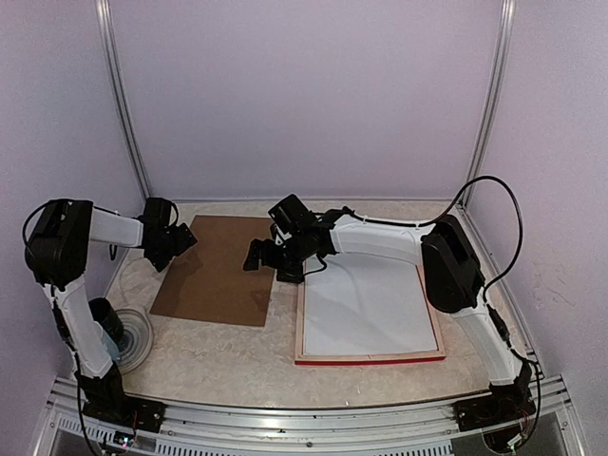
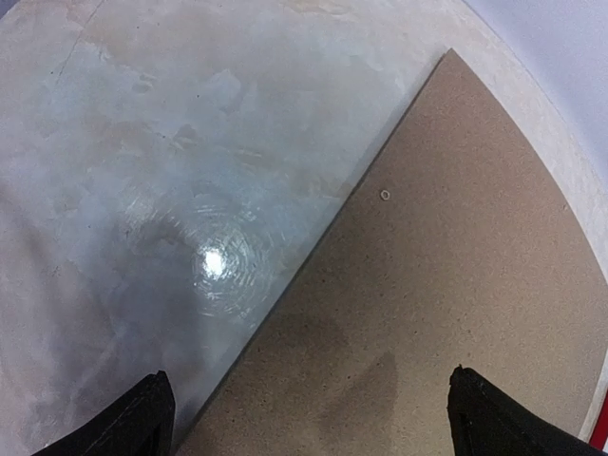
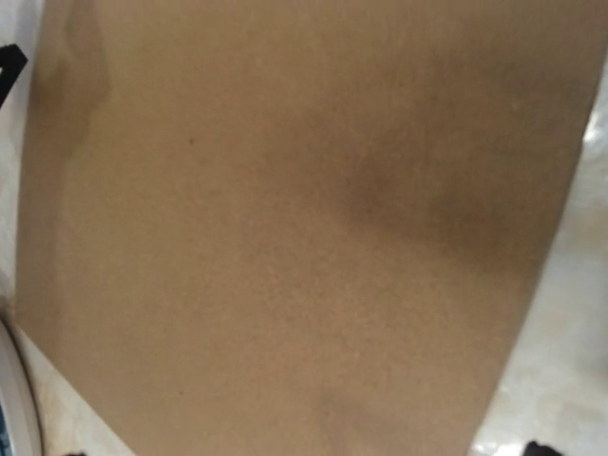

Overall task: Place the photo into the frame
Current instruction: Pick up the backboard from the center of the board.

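Observation:
The frame (image 1: 370, 359) lies flat at the right of the table, pale wood side up, with red showing along its near edge. The photo (image 1: 366, 309) lies inside it, plain white back up. Left of the frame lies a brown backing board (image 1: 218, 271). My left gripper (image 1: 176, 242) hangs open over the board's far left edge; in the left wrist view its fingertips (image 2: 152, 413) straddle that edge of the board (image 2: 456, 285). My right gripper (image 1: 258, 258) stands open at the board's right edge, holding nothing. The board (image 3: 285, 237) fills the right wrist view.
A round translucent dish (image 1: 133, 337) sits at the near left beside the left arm's base; its pale rim (image 3: 9, 380) shows in the right wrist view. Pale walls close in three sides. A metal rail (image 1: 304, 418) runs along the near edge.

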{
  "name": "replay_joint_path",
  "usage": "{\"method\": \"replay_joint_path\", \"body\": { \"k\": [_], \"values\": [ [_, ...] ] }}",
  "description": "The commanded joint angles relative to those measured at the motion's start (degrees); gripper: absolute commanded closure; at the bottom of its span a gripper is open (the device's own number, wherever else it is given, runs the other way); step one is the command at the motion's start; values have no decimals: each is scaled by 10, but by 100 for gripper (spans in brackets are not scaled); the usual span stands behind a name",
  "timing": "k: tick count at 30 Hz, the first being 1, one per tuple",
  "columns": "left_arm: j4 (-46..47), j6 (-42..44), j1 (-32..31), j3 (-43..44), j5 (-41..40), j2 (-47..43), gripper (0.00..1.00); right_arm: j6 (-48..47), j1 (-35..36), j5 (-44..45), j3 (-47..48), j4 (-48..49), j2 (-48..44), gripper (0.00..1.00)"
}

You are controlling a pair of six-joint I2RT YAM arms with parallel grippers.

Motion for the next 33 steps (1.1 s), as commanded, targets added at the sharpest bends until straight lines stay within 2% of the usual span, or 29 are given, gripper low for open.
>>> {"method": "replay_joint_path", "body": {
  "k": [1,11,23,33],
  "values": [
    [-27,25,4,10,-11,13,1,32,8,-4,25,-6,25,1],
    [-10,42,4,-2,6,23,1,92,8,1,36,-6,54,1],
    [14,47,2,-22,43,13,1,119,1,-15,42,9,78,1],
    [15,48,-14,-39,62,11,1,124,-6,-59,-25,113,46,1]
  ]
}}
